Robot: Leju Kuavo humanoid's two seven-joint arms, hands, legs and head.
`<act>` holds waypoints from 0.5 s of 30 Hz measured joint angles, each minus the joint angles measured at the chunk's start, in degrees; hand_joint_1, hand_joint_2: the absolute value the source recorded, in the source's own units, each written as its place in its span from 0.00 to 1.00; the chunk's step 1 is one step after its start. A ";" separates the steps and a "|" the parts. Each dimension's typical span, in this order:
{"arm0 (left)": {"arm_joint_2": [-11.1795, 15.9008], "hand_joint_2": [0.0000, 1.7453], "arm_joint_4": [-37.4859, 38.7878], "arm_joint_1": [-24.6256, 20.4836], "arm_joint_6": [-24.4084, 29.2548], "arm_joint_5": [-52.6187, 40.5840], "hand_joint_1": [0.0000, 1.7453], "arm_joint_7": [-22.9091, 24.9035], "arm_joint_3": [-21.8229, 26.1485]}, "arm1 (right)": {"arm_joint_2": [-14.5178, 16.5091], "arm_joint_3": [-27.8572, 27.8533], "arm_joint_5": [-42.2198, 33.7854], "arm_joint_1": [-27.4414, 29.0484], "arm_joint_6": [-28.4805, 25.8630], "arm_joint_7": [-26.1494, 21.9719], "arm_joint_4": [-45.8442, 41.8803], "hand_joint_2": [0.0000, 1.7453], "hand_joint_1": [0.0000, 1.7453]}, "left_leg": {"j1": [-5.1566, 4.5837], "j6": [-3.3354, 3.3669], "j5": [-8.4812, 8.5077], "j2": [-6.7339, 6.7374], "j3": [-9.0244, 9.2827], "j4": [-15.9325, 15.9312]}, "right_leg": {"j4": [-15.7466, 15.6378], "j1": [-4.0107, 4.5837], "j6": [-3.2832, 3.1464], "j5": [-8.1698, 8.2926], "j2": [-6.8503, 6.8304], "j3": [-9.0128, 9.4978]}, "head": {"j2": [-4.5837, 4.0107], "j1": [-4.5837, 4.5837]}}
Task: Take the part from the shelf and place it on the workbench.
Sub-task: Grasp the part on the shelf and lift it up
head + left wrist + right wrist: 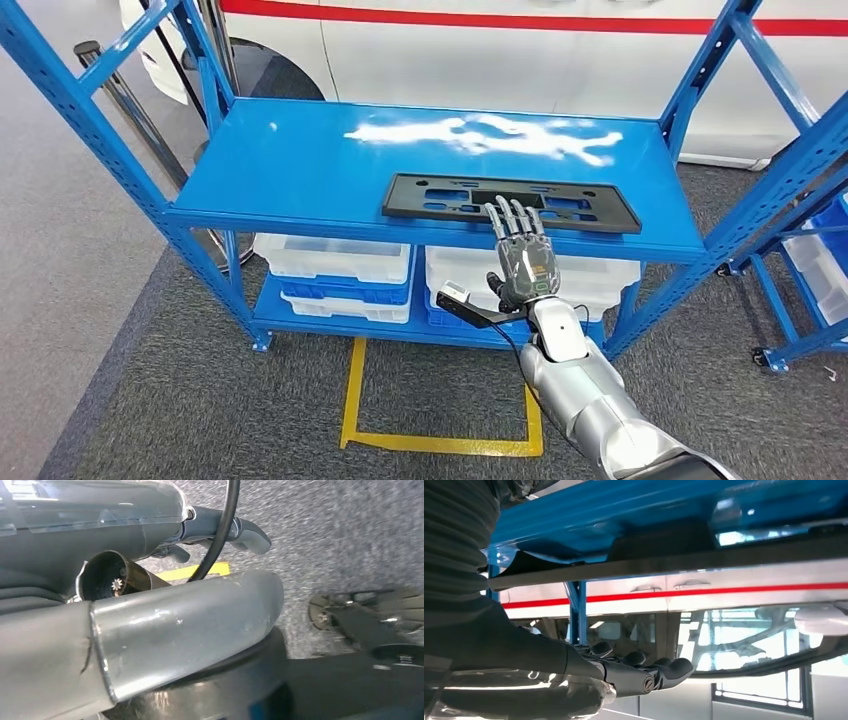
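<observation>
step: reach for part | part (511,203) flat, near front edge of blue shelf (290,160) top | R hand (521,252) fingers spread, empty, tips over part's front edge | L hand (210,535) state can't tell | tip: slide fingers under front edge, thumb on top, lift level

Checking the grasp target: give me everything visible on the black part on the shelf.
The black part is a long, flat rectangular panel with several cut-out slots, matte like moulded plastic. It lies flat on the blue shelf's top deck, near the front edge, long side along that edge. The right hand reaches over its front edge with fingers extended above the middle; actual contact cannot be told. It is not lifted.
</observation>
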 joint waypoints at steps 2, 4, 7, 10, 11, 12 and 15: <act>0.02 0.00 0.02 -0.07 0.00 0.00 0.00 0.01 -0.01 | 0.03 0.00 0.00 -0.04 0.00 -0.01 0.03 1.00 0.00 | -0.16 0.57 -0.62 -0.06 0.39 -1.03 | -0.02 0.13 0.52 -0.21 -0.01 -0.14 | 0.00 0.01; 0.05 0.00 0.03 -0.02 -0.01 0.00 0.00 0.03 -0.01 | 0.07 -0.01 -0.01 -0.09 0.00 -0.03 0.02 1.00 0.00 | 0.02 1.26 -0.73 -0.08 0.86 -1.42 | 0.38 0.03 1.12 -0.77 -0.02 -0.17 | 0.00 0.02; 0.07 0.00 0.05 -0.10 -0.02 0.01 0.00 0.02 -0.01 | 0.08 -0.04 -0.16 -0.28 0.00 -0.04 0.11 1.00 0.00 | 0.22 2.17 -1.12 -0.07 1.88 -2.01 | 7.99 -0.19 1.87 -4.20 -0.02 -3.92 | 0.00 0.05; 0.07 0.00 0.05 -0.07 -0.09 0.05 0.00 0.03 -0.01 | 0.08 -0.07 -0.50 -0.02 0.00 -0.11 0.49 1.00 0.00 | 0.21 2.33 -1.92 -0.15 2.66 -1.94 | 16.20 -0.45 2.22 -5.36 -0.03 -9.74 | 0.00 0.04; 0.07 0.00 0.05 -0.01 -0.10 0.07 0.00 0.04 -0.02 | 0.08 -0.08 -0.62 0.04 0.00 -0.15 0.60 1.00 0.00 | 0.21 2.26 -2.28 -0.19 3.12 -1.91 | 15.29 -0.52 2.21 -3.61 -0.04 -9.99 | 0.00 0.04; 0.06 0.00 0.05 0.04 -0.10 0.07 0.00 0.05 -0.02 | 0.08 -0.09 -0.72 0.04 0.00 -0.20 0.67 1.00 0.00 | 0.22 2.13 -2.70 -0.23 3.70 -1.87 | 12.00 -0.57 2.10 -0.83 -0.04 -8.98 | 0.00 0.05; 0.03 0.00 0.05 -0.08 -0.10 0.07 0.00 0.07 -0.03 | 0.09 -0.13 -0.89 -0.08 0.00 -0.41 0.86 1.00 0.00 | 0.07 1.44 -3.82 -0.28 4.70 -1.76 | 2.01 -0.30 1.55 4.16 -0.04 -4.94 | 0.00 0.03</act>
